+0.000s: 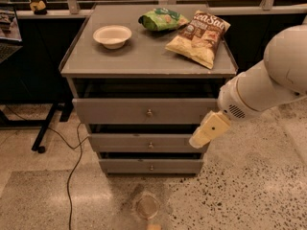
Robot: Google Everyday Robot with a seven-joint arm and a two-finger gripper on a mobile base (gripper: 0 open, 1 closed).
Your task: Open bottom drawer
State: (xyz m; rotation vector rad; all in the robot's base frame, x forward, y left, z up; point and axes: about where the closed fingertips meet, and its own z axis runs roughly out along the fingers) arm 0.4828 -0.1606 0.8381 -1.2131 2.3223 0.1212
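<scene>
Bottom drawer (124,166), lowest of three stacked in the grey cabinet, just above the floor. Its slim grey front faces me, long axis running left to right, with one small round metal knob (151,167) at its centre. I count three drawers, one knob each. On the surface (144,51) sit one white bowl (112,35) and two snack bags, one green (163,19), one tan (199,35). My end effector (207,130) hangs by the middle drawer's (120,143) right end, above the bottom drawer; I cannot tell whether it is spread or closed.
</scene>
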